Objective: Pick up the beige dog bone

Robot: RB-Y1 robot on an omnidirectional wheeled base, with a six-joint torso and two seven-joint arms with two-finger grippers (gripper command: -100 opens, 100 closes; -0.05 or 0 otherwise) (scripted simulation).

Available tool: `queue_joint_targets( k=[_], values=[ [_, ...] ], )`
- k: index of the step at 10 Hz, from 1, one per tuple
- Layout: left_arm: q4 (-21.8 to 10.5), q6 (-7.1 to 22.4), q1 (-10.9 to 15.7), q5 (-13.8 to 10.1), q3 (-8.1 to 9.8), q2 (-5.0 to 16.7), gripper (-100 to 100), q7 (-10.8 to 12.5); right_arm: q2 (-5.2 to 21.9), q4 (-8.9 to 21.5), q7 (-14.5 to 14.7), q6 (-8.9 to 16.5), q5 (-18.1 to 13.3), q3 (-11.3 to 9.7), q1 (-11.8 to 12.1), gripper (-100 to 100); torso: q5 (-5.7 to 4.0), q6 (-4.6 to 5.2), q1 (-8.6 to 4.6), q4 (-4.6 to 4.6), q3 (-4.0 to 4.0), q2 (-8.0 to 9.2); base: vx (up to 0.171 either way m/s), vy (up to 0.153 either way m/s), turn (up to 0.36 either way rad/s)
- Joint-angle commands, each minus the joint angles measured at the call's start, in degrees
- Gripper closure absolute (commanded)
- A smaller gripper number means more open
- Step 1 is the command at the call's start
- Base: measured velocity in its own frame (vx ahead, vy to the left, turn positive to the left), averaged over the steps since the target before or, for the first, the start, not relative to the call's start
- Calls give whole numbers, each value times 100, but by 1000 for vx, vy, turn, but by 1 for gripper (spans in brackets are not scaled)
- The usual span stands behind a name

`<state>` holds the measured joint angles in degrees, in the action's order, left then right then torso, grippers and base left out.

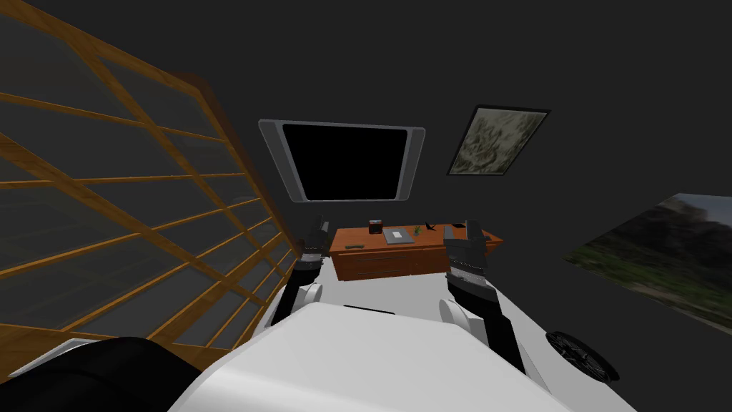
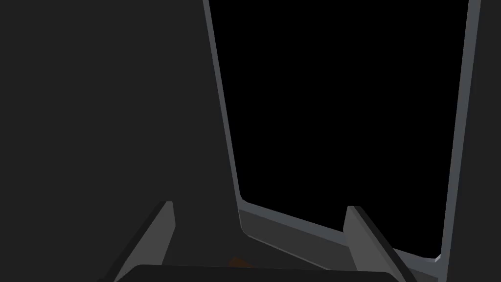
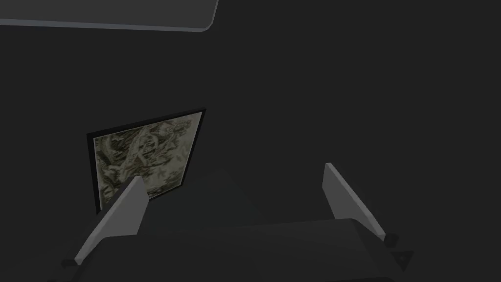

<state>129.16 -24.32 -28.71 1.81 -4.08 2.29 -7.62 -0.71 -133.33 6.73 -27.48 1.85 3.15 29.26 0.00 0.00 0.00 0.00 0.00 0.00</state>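
With left gripper (image 2: 259, 205) and right gripper (image 3: 232, 171) both spread before the wooden cabinet (image 1: 414, 261), its tiny items (image 1: 398, 236) invite a wrong pick

Things (image 1: 398, 235) on the dresser (image 1: 400, 263) are indistinguishably small.

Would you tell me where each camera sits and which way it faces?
Head view: on the head, looking steeply down and forward at a brown cabinet below a grey-framed black panel; left end effector and right end effector show.
Left wrist view: on the left hand, facing that panel; its open fingers show.
Right wrist view: on the right hand, facing a framed picture; its open fingers show.
Shared: the panel, head and left wrist; the picture, head and right wrist.
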Motion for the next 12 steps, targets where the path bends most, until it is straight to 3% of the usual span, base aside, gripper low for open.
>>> queue_joint_targets(
  k=[1, 5, 8, 9, 12],
  values=[
    [-120, 85, 80, -22, 65, 165, -100, 13, 0, 0, 0, 0, 0, 0, 0, 0, 0, 0, 0, 0, 0, 0, 12, -20, 9],
    [-647, 450, 418, -117, 358, 442, -100, 57, -1, 0, 0, 0, 0, -1, 0, 0, -5, 0, -24, -2, -6, -11, 21, -62, 19],
    [-1087, 766, 708, -192, 607, 526, -100, 94, -1, 0, 0, 0, 0, 0, 0, 0, -5, 0, -25, -2, -6, -9, 23, -67, 20],
    [-1093, 766, 708, -192, 607, 526, -100, 94, -1, 0, 0, 0, 0, -1, 0, 0, -6, 1, -27, -3, -8, -14, 21, -52, 6],
    [-1631, 1147, 1033, -266, 881, 561, -100, 144, -1, 0, 0, 0, 0, 0, 0, 0, -4, 1, -21, -2, -5, -9, 17, -60, 14]
  ],
)
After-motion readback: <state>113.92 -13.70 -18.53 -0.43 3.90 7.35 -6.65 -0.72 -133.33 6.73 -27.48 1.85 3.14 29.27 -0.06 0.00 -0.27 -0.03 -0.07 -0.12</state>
